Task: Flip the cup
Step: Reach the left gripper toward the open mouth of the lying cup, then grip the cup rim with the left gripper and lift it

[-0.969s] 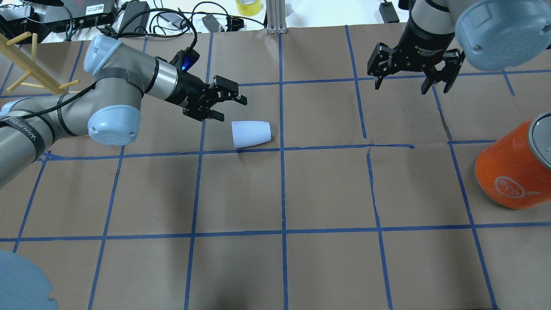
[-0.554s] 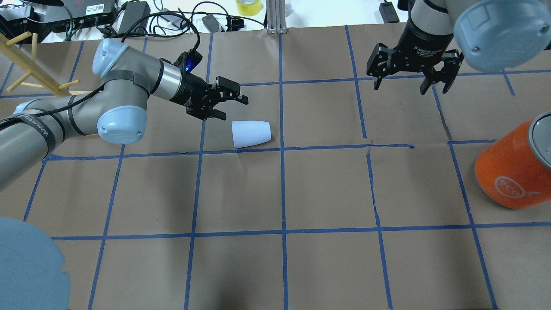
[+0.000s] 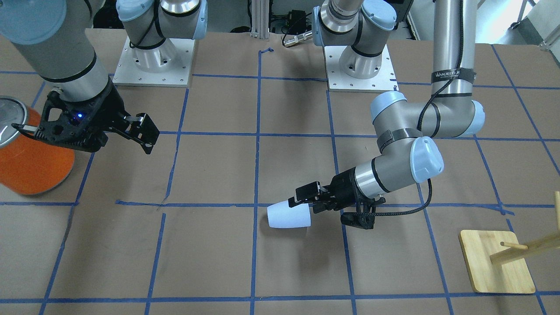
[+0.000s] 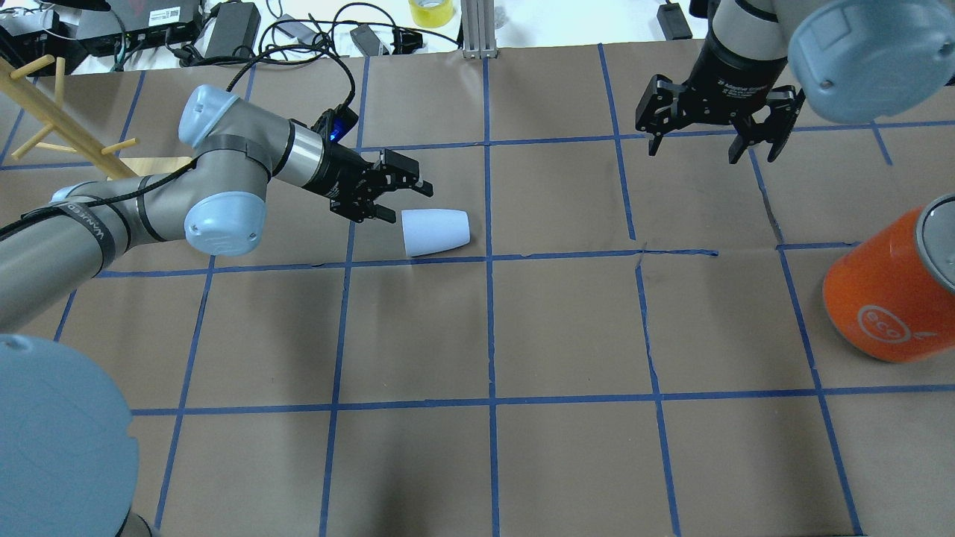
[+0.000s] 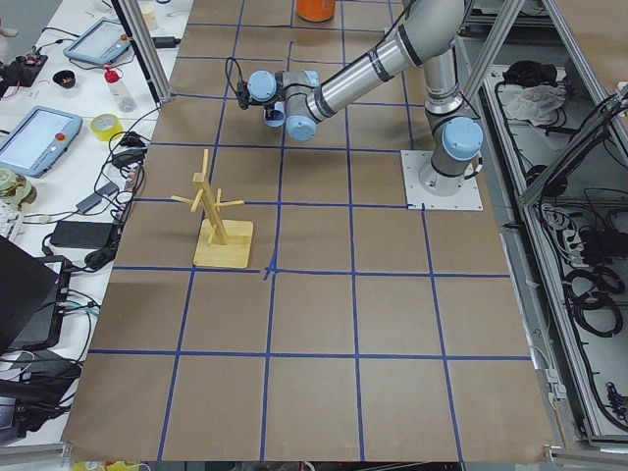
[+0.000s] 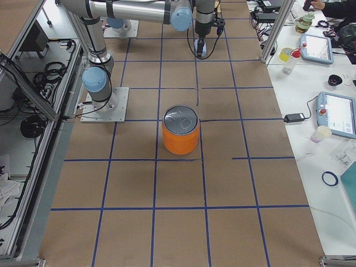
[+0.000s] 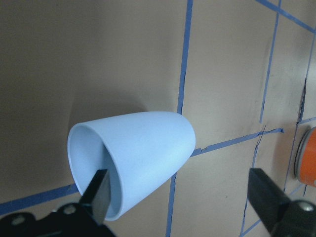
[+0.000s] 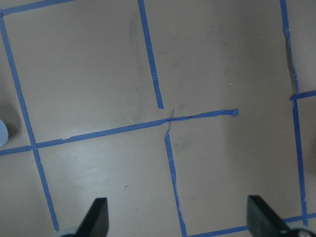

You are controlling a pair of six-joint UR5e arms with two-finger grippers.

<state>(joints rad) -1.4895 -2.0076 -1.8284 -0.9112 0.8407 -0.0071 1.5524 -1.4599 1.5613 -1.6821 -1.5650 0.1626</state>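
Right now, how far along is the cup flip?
Done: nothing; the cup lies on its side on the table. In hand: the left pincer, open, is at the cup's mouth, not gripping. Left: grasp it, turn it, set it standing. The right pincer hangs open, far away.

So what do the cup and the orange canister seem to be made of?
The cup looks like plastic: smooth, matte, pale lavender-blue, with a thin even rim. The orange canister has a smooth orange wall with a white printed logo, painted metal or plastic, hard to tell which. Its silver top looks metallic, with a dull sheen.
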